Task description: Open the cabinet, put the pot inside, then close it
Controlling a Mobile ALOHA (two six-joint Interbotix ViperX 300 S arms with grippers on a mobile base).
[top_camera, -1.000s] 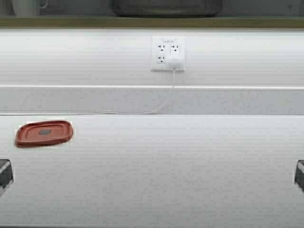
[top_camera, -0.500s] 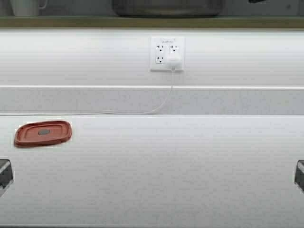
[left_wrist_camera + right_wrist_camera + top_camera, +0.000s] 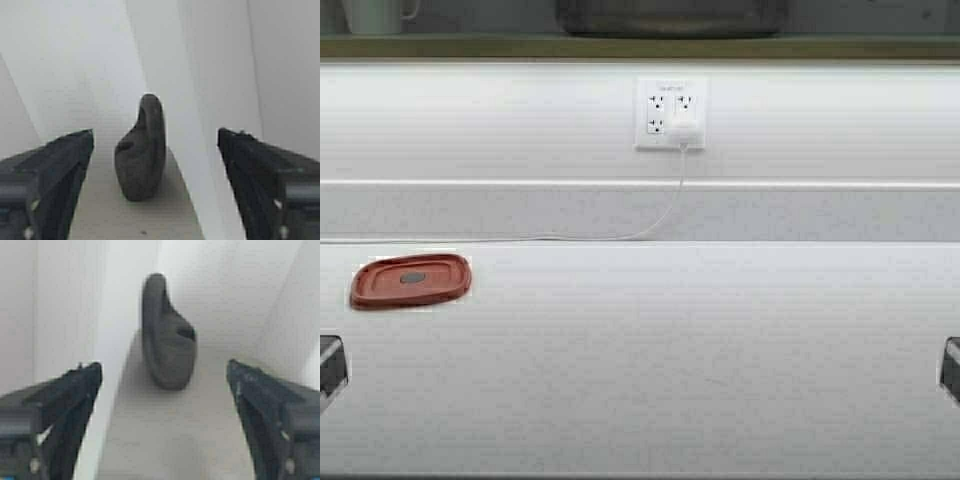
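The lower part of a wide dark grey pot [image 3: 670, 15] shows at the top edge of the high view. It stands on an olive-beige shelf board [image 3: 820, 46], and I cannot tell whether that board belongs to the cabinet. The cabinet's door handles show in the wrist views. My left gripper [image 3: 155, 134] is open and empty, out of the high view [image 3: 328, 365]. My right gripper [image 3: 164, 367] is open and empty, out of the high view. Both are near the pot's height.
A white countertop [image 3: 660, 350] fills the foreground, with a red-brown lid [image 3: 410, 281] at its left. A wall socket [image 3: 672, 113] has a white plug and a cord running left. A white mug [image 3: 375, 14] stands on the shelf. Each wrist view shows a dark grey rounded shape [image 3: 141, 148] [image 3: 166, 349].
The whole scene has shifted a few pixels to the left in the high view, so the robot has moved slightly. Both grippers have moved.
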